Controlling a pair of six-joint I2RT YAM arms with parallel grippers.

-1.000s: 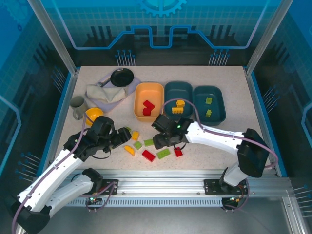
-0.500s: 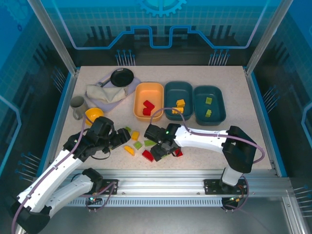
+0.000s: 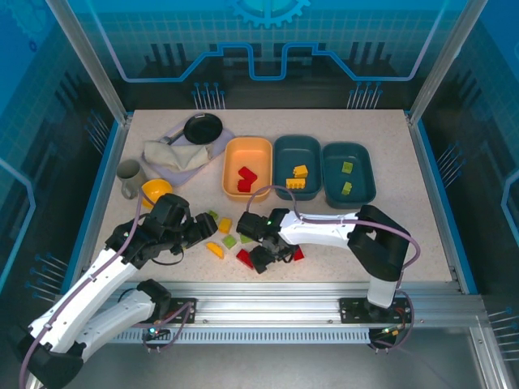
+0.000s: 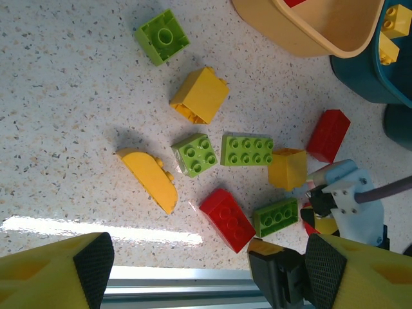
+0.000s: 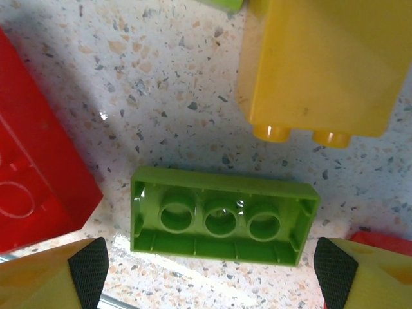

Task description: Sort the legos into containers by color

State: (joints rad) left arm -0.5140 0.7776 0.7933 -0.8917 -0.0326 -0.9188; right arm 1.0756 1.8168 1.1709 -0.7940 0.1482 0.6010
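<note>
Between the spread fingertips of the right gripper (image 5: 212, 273) lay a light green brick (image 5: 222, 222), hollow side up, flat on the speckled tabletop (image 5: 161, 77) and not yet pinched. Just ahead of the jaws sat a yellow brick (image 5: 322, 64), and out past one fingertip, a red brick (image 5: 32, 180). Seen from overhead, that tool had swung back since a second ago, away from the trays and down onto the loose pile by the front rail, and its jaws stood wider than before. The left gripper (image 3: 201, 231) hadn't budged: same spot, fingers apart, nothing between them, with the loose bricks (image 4: 246, 149) scattered ahead of it just as they had been. Well beyond both tools stood the orange-yellow tray (image 3: 227, 170) with reds inside, then the teal trays, the nearer one (image 3: 277, 162) holding yellows and the one furthest out to the right (image 3: 371, 174) holding greens
</note>
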